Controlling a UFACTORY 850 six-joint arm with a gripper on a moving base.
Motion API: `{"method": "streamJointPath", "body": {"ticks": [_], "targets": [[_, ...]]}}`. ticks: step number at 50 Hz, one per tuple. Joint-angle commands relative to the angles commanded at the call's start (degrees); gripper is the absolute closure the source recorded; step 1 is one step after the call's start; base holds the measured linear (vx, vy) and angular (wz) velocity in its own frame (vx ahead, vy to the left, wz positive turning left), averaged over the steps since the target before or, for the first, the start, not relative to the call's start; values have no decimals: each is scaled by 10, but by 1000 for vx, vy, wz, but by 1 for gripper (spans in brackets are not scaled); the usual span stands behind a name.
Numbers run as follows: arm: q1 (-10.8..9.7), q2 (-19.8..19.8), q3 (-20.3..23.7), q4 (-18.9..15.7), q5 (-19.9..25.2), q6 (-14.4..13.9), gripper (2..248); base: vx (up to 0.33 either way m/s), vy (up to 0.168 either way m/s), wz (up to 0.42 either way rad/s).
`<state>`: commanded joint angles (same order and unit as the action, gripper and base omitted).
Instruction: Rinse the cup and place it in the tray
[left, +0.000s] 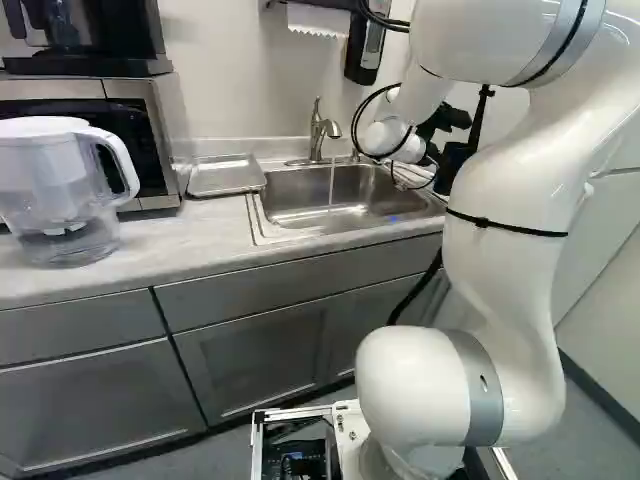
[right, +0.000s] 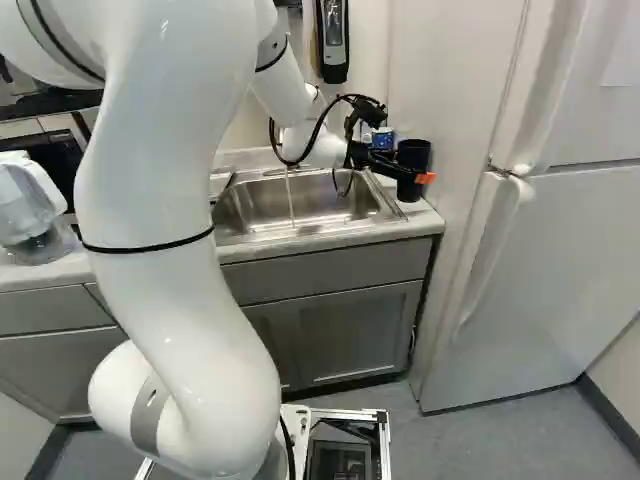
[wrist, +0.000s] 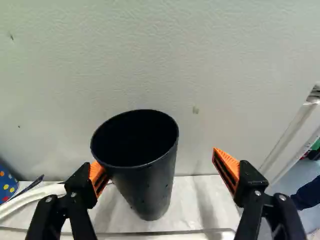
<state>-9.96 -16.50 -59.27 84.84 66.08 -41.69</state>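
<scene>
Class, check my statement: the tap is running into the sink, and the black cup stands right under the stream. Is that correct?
Not quite. The tap is running into the sink, but the black cup is not under the stream: the right base view shows it beside the sink, at the wall end of the counter.

- Over there, the sink (left: 300, 195) is set into the worktop (left: 180, 250), the faucet (left: 318, 135) along its back.
- The tray (left: 225, 177) lies on the worktop, just left of the sink in the left base view.
- Further left, the pitcher (left: 70, 190) is in front of the microwave (left: 165, 120), with an appliance (left: 110, 30) on top.
- The cup (wrist: 150, 185) is right of the sink, by the worktop's end, in the right base view.
- Past that end, right again, stands the fridge (right: 560, 250).
</scene>
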Motion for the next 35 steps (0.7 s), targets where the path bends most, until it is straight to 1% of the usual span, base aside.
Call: {"method": "streamJointPath", "body": {"ticks": [22, 23, 28, 29, 33, 34, 35], "targets": [[0, 0, 0, 0, 1, 0, 6, 0, 0, 0], [0, 0, 0, 0, 1, 0, 41, 0, 0, 0], [0, 0, 0, 0, 1, 0, 41, 0, 0, 0], [0, 0, 0, 0, 1, 0, 79, 0, 0, 0], [0, 0, 0, 0, 1, 0, 79, 0, 0, 0], [0, 0, 0, 0, 1, 0, 115, 0, 0, 0], [0, 0, 0, 0, 1, 0, 115, 0, 0, 0]]}}
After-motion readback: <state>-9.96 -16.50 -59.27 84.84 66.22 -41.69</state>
